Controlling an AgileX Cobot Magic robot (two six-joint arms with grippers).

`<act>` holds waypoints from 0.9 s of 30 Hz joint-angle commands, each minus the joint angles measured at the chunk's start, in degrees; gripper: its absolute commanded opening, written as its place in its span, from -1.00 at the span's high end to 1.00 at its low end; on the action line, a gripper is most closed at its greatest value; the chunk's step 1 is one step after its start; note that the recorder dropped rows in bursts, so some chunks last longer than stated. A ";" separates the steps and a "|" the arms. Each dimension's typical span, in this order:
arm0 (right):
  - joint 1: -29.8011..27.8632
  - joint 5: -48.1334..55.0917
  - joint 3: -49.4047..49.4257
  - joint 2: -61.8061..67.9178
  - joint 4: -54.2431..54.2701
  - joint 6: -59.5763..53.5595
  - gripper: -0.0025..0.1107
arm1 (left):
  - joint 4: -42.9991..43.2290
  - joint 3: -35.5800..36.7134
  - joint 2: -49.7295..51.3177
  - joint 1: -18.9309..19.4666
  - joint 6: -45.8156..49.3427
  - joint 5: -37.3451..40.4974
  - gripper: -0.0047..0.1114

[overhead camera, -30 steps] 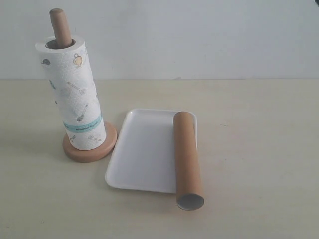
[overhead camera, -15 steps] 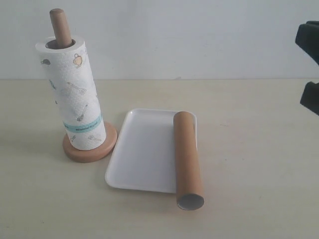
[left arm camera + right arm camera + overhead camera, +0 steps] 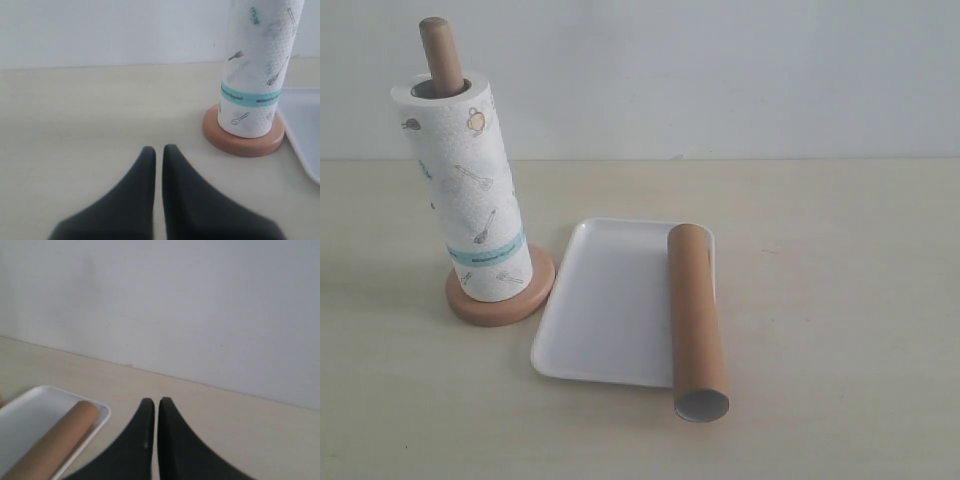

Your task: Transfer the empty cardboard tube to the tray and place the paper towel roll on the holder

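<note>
Lying along the tray's (image 3: 610, 300) right edge, the tube (image 3: 697, 315) was judged nearer the right gripper (image 3: 155, 400), clenched empty like the left gripper (image 3: 159, 149).

A pale cream table (image 3: 840, 300) with a smooth matte top runs back to a plain white wall (image 3: 720, 70), and two things rest directly on it, just beside one another. On the left stands the light-brown wooden holder (image 3: 500, 312) on its round disc base; to its right lies the shallow white tray (image 3: 610, 310), set at a slight angle. A brown cardboard tube (image 3: 695, 310) lies along the tray's right side, its near end jutting past the rim over the tabletop; whether that end touches the table cannot be told.
</note>
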 commanded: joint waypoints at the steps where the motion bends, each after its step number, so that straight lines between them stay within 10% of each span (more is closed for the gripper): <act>1: -6.24 -1.55 7.12 -7.04 0.09 0.91 0.91 | -0.47 0.20 -0.18 -0.29 0.14 0.05 0.85; 27: -14.88 21.74 15.60 -29.97 1.63 -0.24 0.91 | -0.47 0.20 -0.18 -0.29 0.14 0.05 0.85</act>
